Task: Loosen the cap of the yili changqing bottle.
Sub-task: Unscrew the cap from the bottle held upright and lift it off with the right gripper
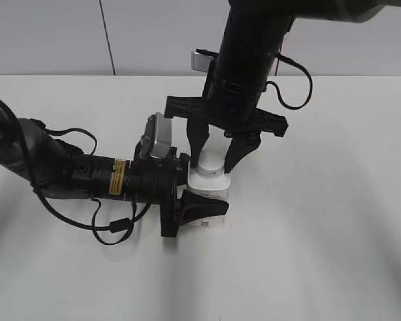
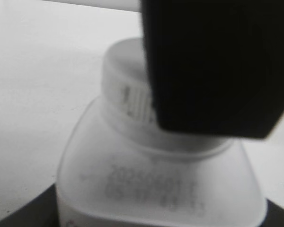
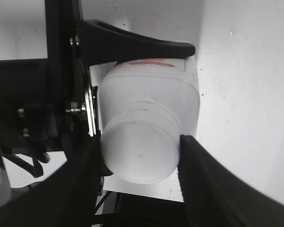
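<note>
**Cap bracketed from above, body clamped from the side**

While the left gripper (image 1: 199,208) holds the yili changqing bottle (image 1: 207,197) by its squarish body on the white table (image 1: 321,234), I find the right gripper (image 1: 212,155) standing directly over it, fingers pointing down. The bottle stands upright near mid-table, its long axis vertical and in line with the right wrist. The cap (image 3: 139,151) sits between the right fingers; in the right wrist view one fingertip (image 3: 191,146) touches its rim, and the other appears pressed to the opposite side, so I judge this pincer closed on the cap. The left jaws lie across the body from the side, one curved finger (image 3: 142,47) running along the labelled face. The coming turn depends on this alignment: cap axis and wrist axis coincide, so a wrist roll should unscrew it while the left arm resists.

Writing: a red band on the label edge, illegible. The left wrist view shows blurred printed digits on the shoulder and a small barcode-like mark on the cap side (image 2: 132,101); I can read neither. No brand name is legible
</note>
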